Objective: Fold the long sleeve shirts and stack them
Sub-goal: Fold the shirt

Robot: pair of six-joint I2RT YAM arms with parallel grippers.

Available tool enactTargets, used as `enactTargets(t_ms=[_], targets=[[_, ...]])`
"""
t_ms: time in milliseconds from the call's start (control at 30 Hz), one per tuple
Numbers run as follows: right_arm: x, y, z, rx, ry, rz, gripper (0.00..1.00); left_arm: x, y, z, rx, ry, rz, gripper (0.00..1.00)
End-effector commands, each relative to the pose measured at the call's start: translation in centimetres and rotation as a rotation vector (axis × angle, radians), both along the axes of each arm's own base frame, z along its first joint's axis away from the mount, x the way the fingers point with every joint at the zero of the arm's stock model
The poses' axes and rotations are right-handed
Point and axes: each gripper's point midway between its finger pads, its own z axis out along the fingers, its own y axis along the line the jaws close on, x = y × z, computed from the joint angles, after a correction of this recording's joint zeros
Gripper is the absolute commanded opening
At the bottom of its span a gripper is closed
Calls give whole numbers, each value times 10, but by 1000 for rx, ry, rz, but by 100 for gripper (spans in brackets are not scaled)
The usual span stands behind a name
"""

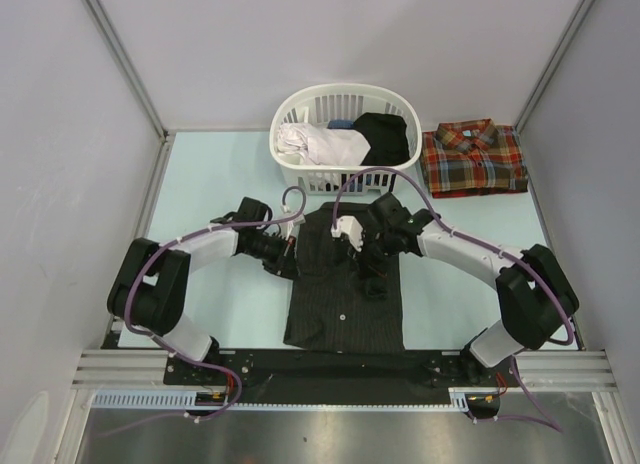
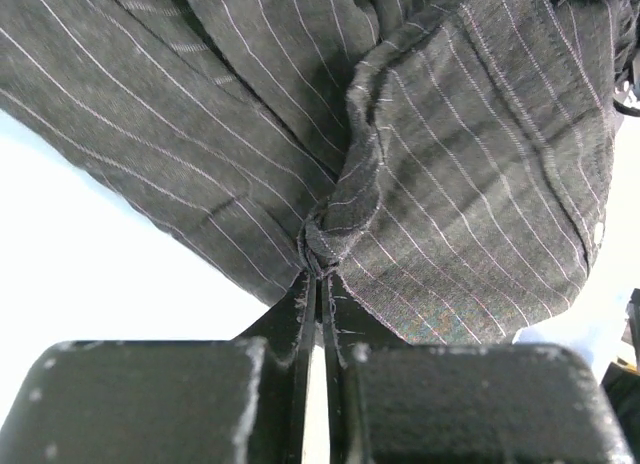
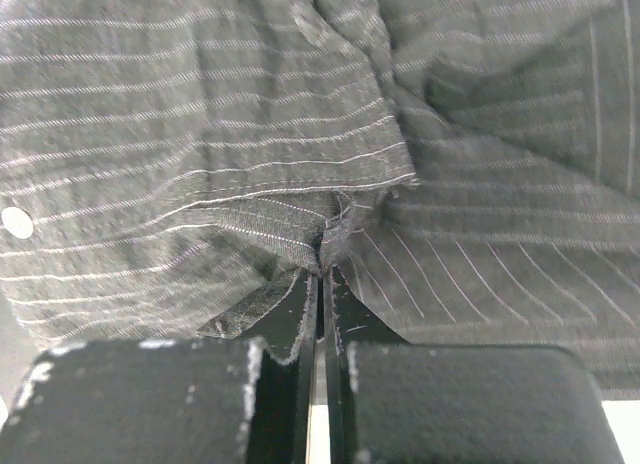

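The left gripper (image 2: 320, 267) is pinched tight on a bunched fold at the left edge of the dark pinstriped shirt (image 2: 470, 164). The right gripper (image 3: 325, 252) is likewise clamped on a gathered fold toward its right side. The shirt lies lengthwise on the table (image 1: 210, 184) between the arms, collar toward the white laundry basket (image 1: 296, 109). The plaid shirt (image 1: 473, 159) sits folded just right of the basket.

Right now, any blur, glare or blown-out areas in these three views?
Top external: evenly lit and sharp, with only soft shadows. Left wrist: table blown out white, pinstriped shirt crisp, left gripper soft up close. Right wrist: dimmer, shirt fills the frame, stripes smeared at left, right gripper soft too.
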Motion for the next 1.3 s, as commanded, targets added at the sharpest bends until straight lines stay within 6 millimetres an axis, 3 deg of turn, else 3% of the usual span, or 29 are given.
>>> enactTargets(t_ms=[0, 133, 167, 200, 267, 333, 367, 400, 433, 467, 533, 567, 633, 733, 833, 933, 967, 1000, 1067, 1100, 1167, 1200, 1267], targets=[[10, -22, 7, -63, -30, -41, 4, 29, -9, 14, -41, -128, -30, 5], [28, -28, 23, -24, -31, -137, 37, 22, -15, 18, -98, -137, -75, 8], [33, -30, 28, -11, -27, -170, 53, 23, -15, 18, -103, -148, -81, 11], [35, -31, 37, 22, 6, -226, 59, 23, -16, 18, -101, -148, -79, 12], [43, -45, 50, 81, 64, -318, 69, 27, -14, 15, -86, -136, -56, 16], [43, -58, 63, 152, 167, -454, 81, 30, -10, 15, -82, -100, 8, 29], [39, -62, 63, 172, 220, -503, 84, 32, -12, 25, -143, -90, 24, 44], [35, -61, 69, 217, 307, -564, 86, 32, -2, 27, -174, -62, 78, 52], [40, -73, 77, 263, 337, -652, 88, 30, 0, 34, -208, -16, 124, 61], [37, -77, 72, 295, 389, -702, 88, 30, 1, 50, -243, -54, 132, 63], [30, -78, 85, 401, 519, -820, 93, 14, 2, 60, -285, -18, 143, 71], [26, -83, 73, 427, 562, -869, 98, 10, 2, 72, -303, -47, 148, 72], [17, -79, 65, 448, 654, -920, 95, -1, 2, 68, -308, 0, 188, 72], [13, -82, 40, 431, 659, -957, 90, 10, 9, 56, -253, -74, 240, 70], [35, -97, 22, 402, 533, -1024, 81, 27, 12, 43, -212, -88, 297, 70], [71, -114, 7, 378, 404, -1084, 74, 63, 12, 32, -191, -127, 377, 69], [86, -115, 6, 395, 375, -1093, 73, 75, 11, 33, -194, -145, 395, 69], [91, -116, -9, 368, 407, -1110, 72, 89, 8, 40, -207, -158, 403, 69], [115, -114, -12, 385, 395, -1113, 66, 106, 6, 27, -184, -118, 439, 67], [120, -113, -28, 364, 438, -1130, 65, 118, 5, 32, -186, -136, 443, 67], [139, -109, -28, 381, 422, -1118, 61, 129, 6, 15, -147, -117, 462, 66], [142, -108, -39, 368, 449, -1126, 60, 136, 3, 17, -158, -114, 458, 66], [154, -104, -38, 387, 446, -1110, 57, 137, -2, 3, -164, -53, 452, 64]])
